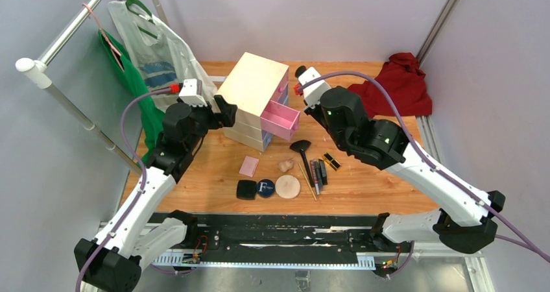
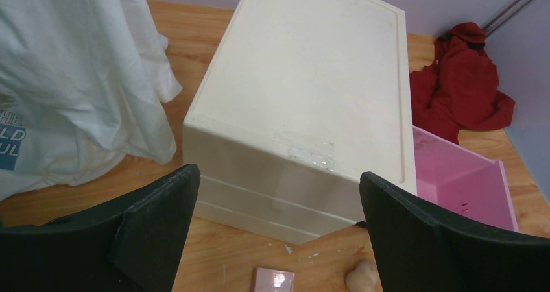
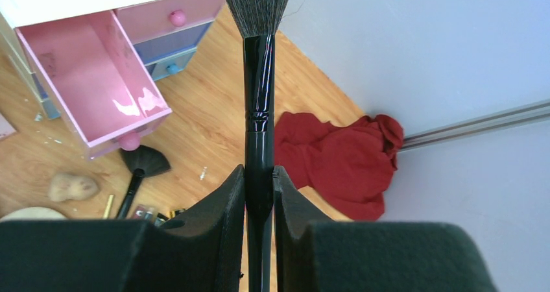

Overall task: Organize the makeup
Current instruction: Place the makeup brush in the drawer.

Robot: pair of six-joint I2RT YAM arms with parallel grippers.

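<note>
The right fingers [image 3: 227,207] are squeezed tight on a black brush [image 3: 258,78]. They hold it low on its shiny handle, and its dark hairs point straight out past the finger tips. These fingers are up in the air, off the desk [image 1: 363,191]. Out in front of them, on the left in their own camera, is a pink drawer [image 3: 91,78]. It is pulled out of the cream chest [image 2: 305,78]. Close to the drawer's knob a fan brush [image 3: 139,161] lies on the desk, and a beige sponge [image 3: 71,187] lies near it. On the other side of the right fingers a red cloth [image 3: 344,162] lies in a heap.

The left fingers [image 2: 159,224] are spread wide and hold nothing. The cream chest sits right in front of them, facing the gap between them. A pink square [image 2: 274,280] lies flat on the desk below that gap. A white bag [image 2: 71,78] hangs off to their left.

Behind both sets of fingers, nearer the arms' bases, more makeup lies on the desk. A black square compact [image 1: 246,189], a round navy compact [image 1: 264,188] and a beige round puff [image 1: 287,186] sit in a row. Next to them are the pencils [image 1: 318,174] and a black-gold lipstick [image 1: 332,161]
</note>
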